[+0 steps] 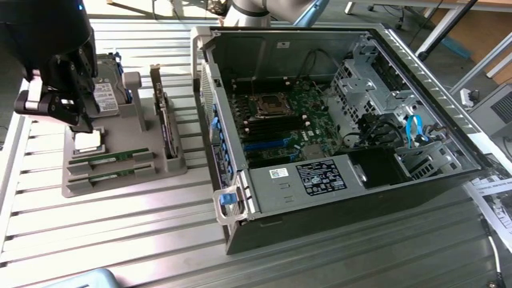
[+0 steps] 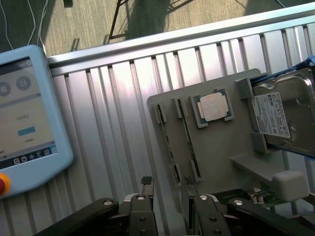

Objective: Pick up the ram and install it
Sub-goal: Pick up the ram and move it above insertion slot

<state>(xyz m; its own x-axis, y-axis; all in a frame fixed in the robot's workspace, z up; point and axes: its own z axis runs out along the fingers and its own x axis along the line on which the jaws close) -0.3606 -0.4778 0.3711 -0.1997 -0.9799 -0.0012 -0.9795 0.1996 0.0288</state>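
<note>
Two ram sticks lie edge-up in slots of a grey holder tray point(image 1: 120, 186), one point(image 1: 108, 158) behind the other point(image 1: 108, 176). In the wrist view the sticks point(image 2: 167, 142) point(image 2: 188, 140) run side by side beside a square silver CPU point(image 2: 213, 107). My gripper point(image 1: 80, 125) hangs over the tray's far end, above the CPU point(image 1: 88, 140). In the wrist view my gripper point(image 2: 169, 189) is open, holds nothing, and its black fingers point(image 2: 146, 194) stand apart above the near ends of the sticks.
A hard drive point(image 2: 280, 115) and an upright expansion card point(image 1: 164, 114) also stand in the tray. The open PC case point(image 1: 232, 222) lies at the exterior view's right, its motherboard point(image 1: 280, 123) exposed. A teach pendant point(image 2: 24, 118) rests on the ribbed metal table point(image 1: 112, 240).
</note>
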